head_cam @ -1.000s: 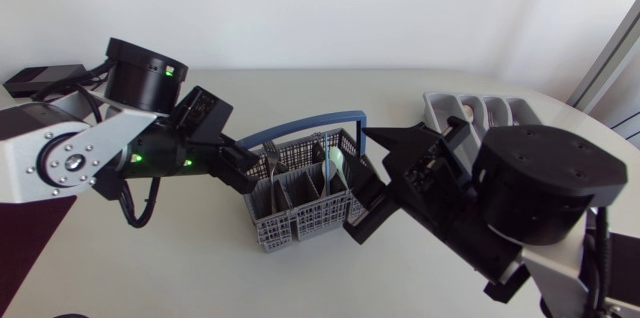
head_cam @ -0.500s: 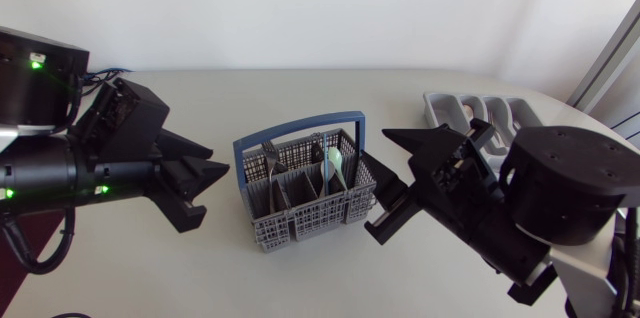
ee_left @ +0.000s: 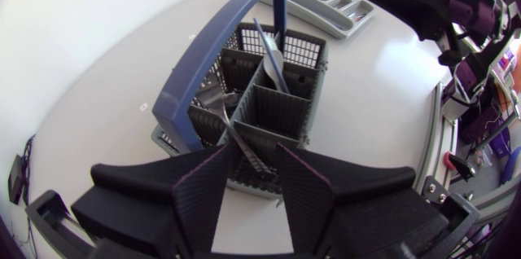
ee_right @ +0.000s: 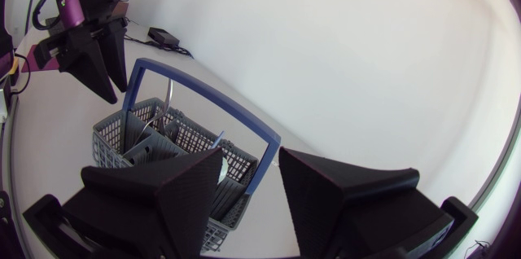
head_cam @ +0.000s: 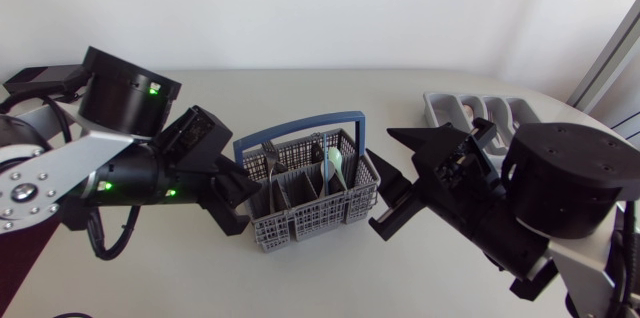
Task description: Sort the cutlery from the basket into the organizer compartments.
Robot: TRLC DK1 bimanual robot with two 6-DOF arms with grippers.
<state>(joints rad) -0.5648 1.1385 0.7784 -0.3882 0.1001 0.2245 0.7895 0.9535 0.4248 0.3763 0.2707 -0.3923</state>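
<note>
now the left gripper [head_cam: 236, 201] is back at the basket [head_cam: 312, 196] in mid frame, fingers apart, empty; right gripper [head_cam: 394, 184] also spread; a pick seems near.

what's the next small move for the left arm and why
Probably ease the left gripper forward and close on the fork: its fingers stand open at the near wall of the cutlery basket, and the fork leans toward the gap between them.
</note>
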